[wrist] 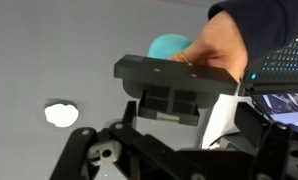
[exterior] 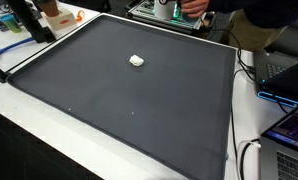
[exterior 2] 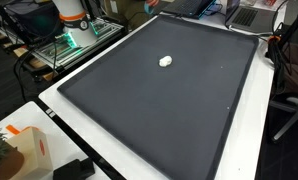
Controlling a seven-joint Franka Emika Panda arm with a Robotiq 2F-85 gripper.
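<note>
White lump (exterior: 136, 61) sits near the middle of the dark mat (exterior: 79, 95), my gripper (wrist: 179, 140) over that mat, jaws wide around a black object held out by a person: handover stage, I reckon, next needing to close on it.

Mat (exterior: 139, 120) dark grey, plain; lump (exterior: 136, 61) white; ball (wrist: 169, 46) teal; sleeve (wrist: 269, 20) navy; tabletop (exterior 2: 99, 147) white.

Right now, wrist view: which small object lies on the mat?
The white lump, alone on the mat; the teal ball is clasped by a person instead.
</note>
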